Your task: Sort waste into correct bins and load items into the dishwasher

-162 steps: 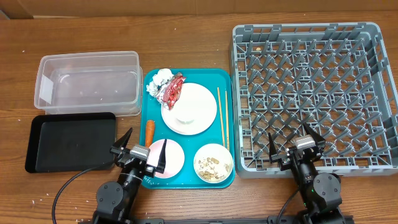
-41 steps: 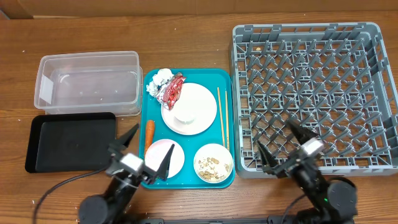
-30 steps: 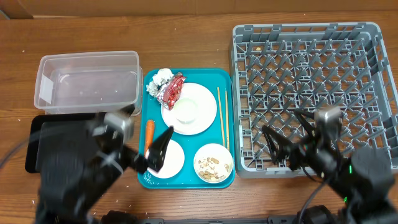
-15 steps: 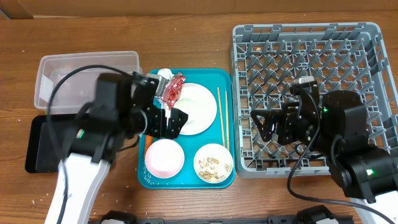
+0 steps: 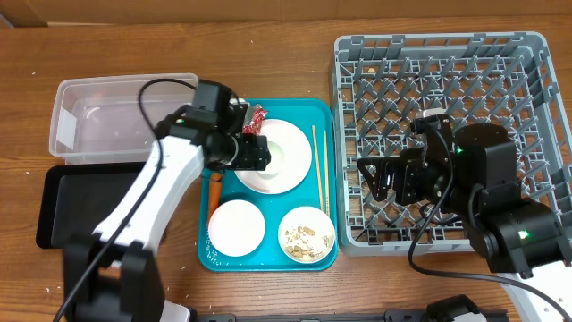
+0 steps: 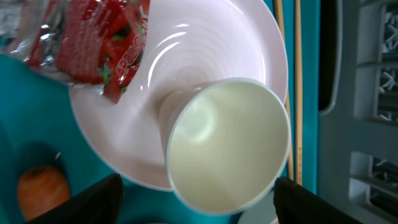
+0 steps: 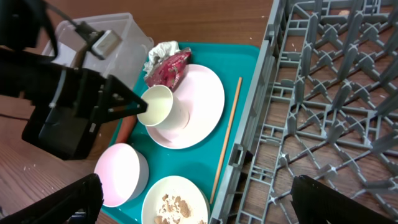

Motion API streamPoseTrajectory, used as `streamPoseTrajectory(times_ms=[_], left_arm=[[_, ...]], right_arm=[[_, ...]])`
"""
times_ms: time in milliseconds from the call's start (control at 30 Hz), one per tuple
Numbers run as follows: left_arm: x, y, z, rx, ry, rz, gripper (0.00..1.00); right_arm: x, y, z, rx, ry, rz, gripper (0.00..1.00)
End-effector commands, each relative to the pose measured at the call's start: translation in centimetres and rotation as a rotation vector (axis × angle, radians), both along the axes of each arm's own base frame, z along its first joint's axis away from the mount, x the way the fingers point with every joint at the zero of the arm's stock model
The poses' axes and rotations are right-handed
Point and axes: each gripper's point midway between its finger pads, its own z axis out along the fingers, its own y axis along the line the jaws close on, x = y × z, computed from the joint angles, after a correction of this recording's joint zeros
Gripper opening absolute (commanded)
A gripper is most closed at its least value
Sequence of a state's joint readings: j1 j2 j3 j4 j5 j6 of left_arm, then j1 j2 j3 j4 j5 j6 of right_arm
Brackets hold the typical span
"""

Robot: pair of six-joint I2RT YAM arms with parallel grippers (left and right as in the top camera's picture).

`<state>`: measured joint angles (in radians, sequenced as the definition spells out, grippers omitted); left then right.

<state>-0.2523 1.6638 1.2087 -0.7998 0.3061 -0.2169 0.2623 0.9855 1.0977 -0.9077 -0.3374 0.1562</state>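
Apparently picking up cup (image 6: 227,149) with unclamped left gripper (image 6: 198,185) astride it, right gripper (image 7: 196,186) gaping empty; next needs squeezing, lifting to rack (image 5: 438,134).

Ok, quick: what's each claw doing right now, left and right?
Left claw: open, one finger either side of the white cup, not yet clamped on it.
Right claw: open, holding nothing.

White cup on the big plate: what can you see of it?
The cup is small, plain white and glossy, narrowing toward its base, and empty. It rests on the white plate, its mouth facing the left wrist camera. The left gripper flanks it with open fingers; contact is unclear.
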Motion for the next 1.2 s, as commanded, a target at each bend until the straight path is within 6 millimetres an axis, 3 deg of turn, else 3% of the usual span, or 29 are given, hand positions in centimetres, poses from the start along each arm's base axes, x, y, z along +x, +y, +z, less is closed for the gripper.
streamPoseTrajectory(times_ms=[0,133,200,267,400,500,567,633,733,900,1067,1167], left_arm=[[0.7,-1.0,-1.6,0.044,0.004,-0.006,0.68],[1.1,-0.2,-3.6,0.171,0.005,0.034,0.47],[1.2,-0.2,-3.8,0.192,0.0,0.034,0.29],[1.3,-0.6,-3.3,0.177,-0.006,0.029,0.05],[1.8,-1.8,0.7,0.116,-0.016,0.013,0.04],[1.8,-3.3,5.7,0.035,-0.034,-0.039,0.04],[1.2,-5.3,9.9,-0.077,-0.064,-0.153,0.04],[0.3,-7.5,13.8,-0.207,-0.102,-0.279,0.04],[-1.3,-9.5,17.7,-0.36,-0.128,-0.391,0.04],[-4.1,-12.0,21.7,-0.626,-0.101,-0.525,0.04],[-5.6,-12.9,23.9,-0.775,-0.075,-0.581,0.04],[-5.8,-13.0,24.2,-0.797,-0.067,-0.588,0.04]], right_arm=[[0.3,0.2,1.0,0.013,-0.02,0.003,1.0],[0.4,0.2,0.5,0.017,0.01,-0.008,1.0],[0.3,0.2,0.2,0.019,0.029,-0.013,1.0],[0.2,0.1,0.0,0.015,0.041,-0.014,1.0],[0.3,0.2,0.0,0.016,0.037,-0.014,1.0],[0.5,0.2,0.3,0.025,0.029,-0.019,1.0],[0.7,0.4,0.5,0.055,0.036,-0.038,1.0],[0.6,1.3,1.3,0.108,0.026,0.001,0.99],[-0.3,3.9,3.7,0.233,-0.018,0.153,0.93],[-1.6,6.5,7.4,0.371,-0.112,0.35,0.86],[-1.6,6.7,7.9,0.383,-0.134,0.37,0.86],[-1.5,6.7,8.0,0.384,-0.142,0.372,0.86]])
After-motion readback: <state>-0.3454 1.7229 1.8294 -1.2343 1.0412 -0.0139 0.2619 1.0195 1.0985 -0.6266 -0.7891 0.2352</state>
